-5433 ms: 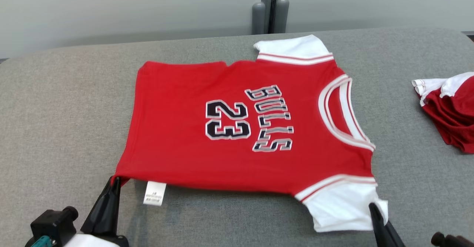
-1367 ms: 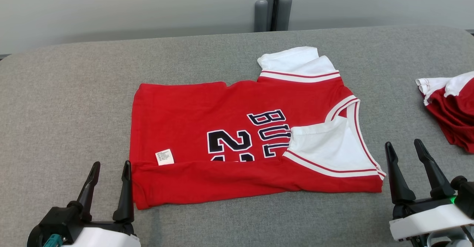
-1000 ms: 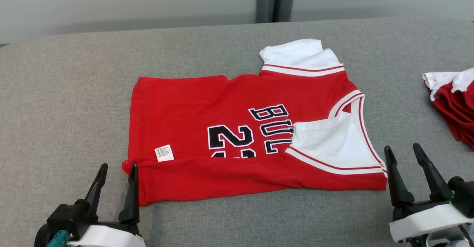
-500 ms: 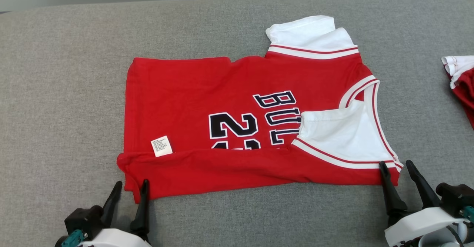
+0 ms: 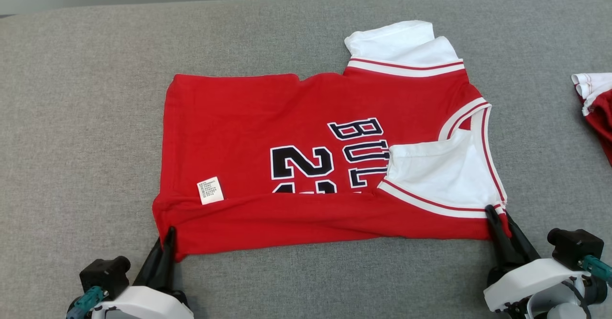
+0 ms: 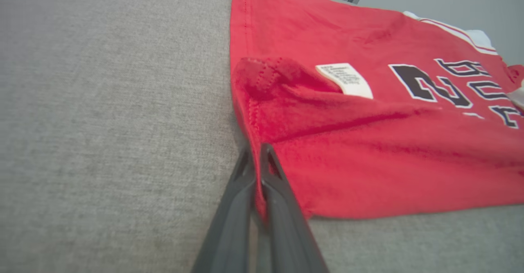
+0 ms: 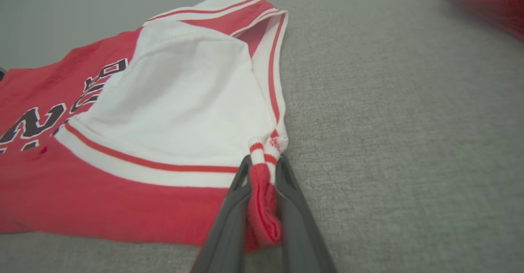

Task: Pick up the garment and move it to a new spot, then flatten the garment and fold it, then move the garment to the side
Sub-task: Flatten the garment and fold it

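Red jersey [image 5: 287, 118] with the 23 on it is lying around the middle of the grey table [image 5: 81, 118], collar toward the table's right end. The side nearest the table's front edge is folded up over the print, so 1 white sleeve [image 5: 440, 175] sits on the lettering and a little white label [image 5: 210, 190] shows. Left gripper [image 5: 168, 237] is pinched tight on the hem corner of that fold, front-left on the table, with its fingers basically together and just cloth between them. Right gripper [image 5: 497, 217] is clamped on the collar-end corner, front-right, with a bunched wad of red cloth and striped trim squeezed in its jaws. Another red and white heap [image 5: 595, 104] sits at the table's far right end.
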You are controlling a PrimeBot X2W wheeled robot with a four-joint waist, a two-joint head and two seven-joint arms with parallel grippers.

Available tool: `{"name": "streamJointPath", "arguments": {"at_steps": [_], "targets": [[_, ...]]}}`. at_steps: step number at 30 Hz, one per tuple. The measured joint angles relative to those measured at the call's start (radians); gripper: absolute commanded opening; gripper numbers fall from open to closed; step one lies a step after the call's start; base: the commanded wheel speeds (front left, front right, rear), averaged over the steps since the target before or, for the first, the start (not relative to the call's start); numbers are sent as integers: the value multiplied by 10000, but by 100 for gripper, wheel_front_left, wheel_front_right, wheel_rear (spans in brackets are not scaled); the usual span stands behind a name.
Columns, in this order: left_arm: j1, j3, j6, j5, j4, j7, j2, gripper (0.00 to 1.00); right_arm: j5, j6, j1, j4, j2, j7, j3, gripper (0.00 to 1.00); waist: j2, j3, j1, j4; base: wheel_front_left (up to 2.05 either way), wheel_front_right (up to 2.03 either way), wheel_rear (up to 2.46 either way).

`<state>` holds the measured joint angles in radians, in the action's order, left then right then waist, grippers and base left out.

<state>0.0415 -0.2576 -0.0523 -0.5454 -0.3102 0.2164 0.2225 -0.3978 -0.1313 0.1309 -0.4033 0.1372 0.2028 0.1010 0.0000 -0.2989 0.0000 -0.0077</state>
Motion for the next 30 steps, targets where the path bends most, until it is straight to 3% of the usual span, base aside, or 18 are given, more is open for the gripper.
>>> {"name": "streamJointPath", "arguments": {"at_steps": [12,25,26,27,28,30], "targets": [[-1029,-65,-374,42,1471,-725,495,0,-136,2,-1263,1315,178,-556,-280,0,0,770,0,2,0,0,0],[-2627,-182,-717,-399,1983,-1340,543,1,61,2,-3045,1977,-435,-1338,-738,0,0,1642,0,-23,0,0,0],[-2622,-184,-725,-399,1948,-1363,546,32,54,2,-3049,1983,-458,-1417,-742,0,0,1645,0,-23,0,0,0],[-2621,-192,-736,-399,1904,-1369,543,100,42,4,-3048,2002,-479,-1421,-746,37,0,1642,0,-24,0,0,0],[-2616,-213,-734,-378,1881,-1335,546,100,44,2,-3044,2025,-495,-1423,-755,100,0,1631,0,-26,0,0,0],[-2584,-217,-734,-351,1877,-1229,539,100,52,4,-3041,2052,-506,-1423,-775,100,0,1620,0,-27,0,0,0]]}}
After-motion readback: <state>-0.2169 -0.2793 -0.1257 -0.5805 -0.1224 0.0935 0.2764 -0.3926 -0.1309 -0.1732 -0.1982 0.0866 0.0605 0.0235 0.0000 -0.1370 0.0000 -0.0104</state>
